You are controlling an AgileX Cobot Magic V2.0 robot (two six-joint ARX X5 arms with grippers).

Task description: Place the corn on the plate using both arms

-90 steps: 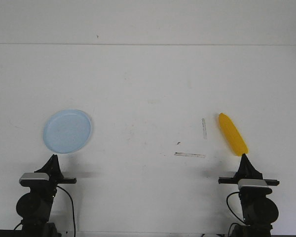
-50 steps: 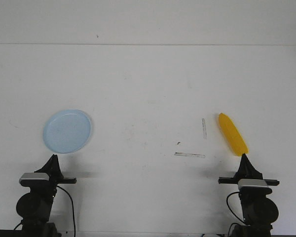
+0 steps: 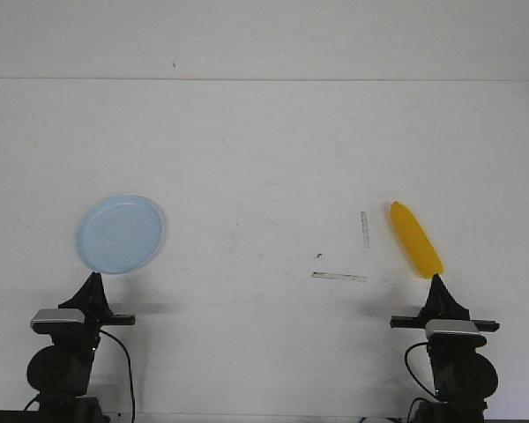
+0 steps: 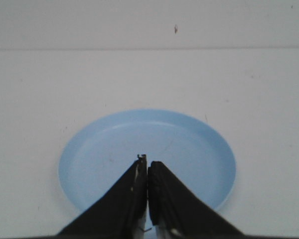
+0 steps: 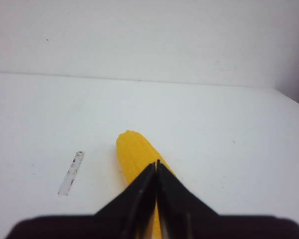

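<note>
The plate (image 3: 120,233) is seen bare at 9 o'clock on the white table (image 3: 264,159). The corn (image 3: 415,239) is laid at 3 o'clock, beside two tape strips (image 3: 339,277). Left gripper (image 3: 93,280) and right gripper (image 3: 437,282) are shown pressed together, gripping nothing.

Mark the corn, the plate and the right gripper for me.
corn (image 3: 415,240), front view, middle of the cob.
plate (image 3: 120,233), front view, bare centre.
right gripper (image 5: 156,164), right wrist view, tips of the closed fingers.
</note>
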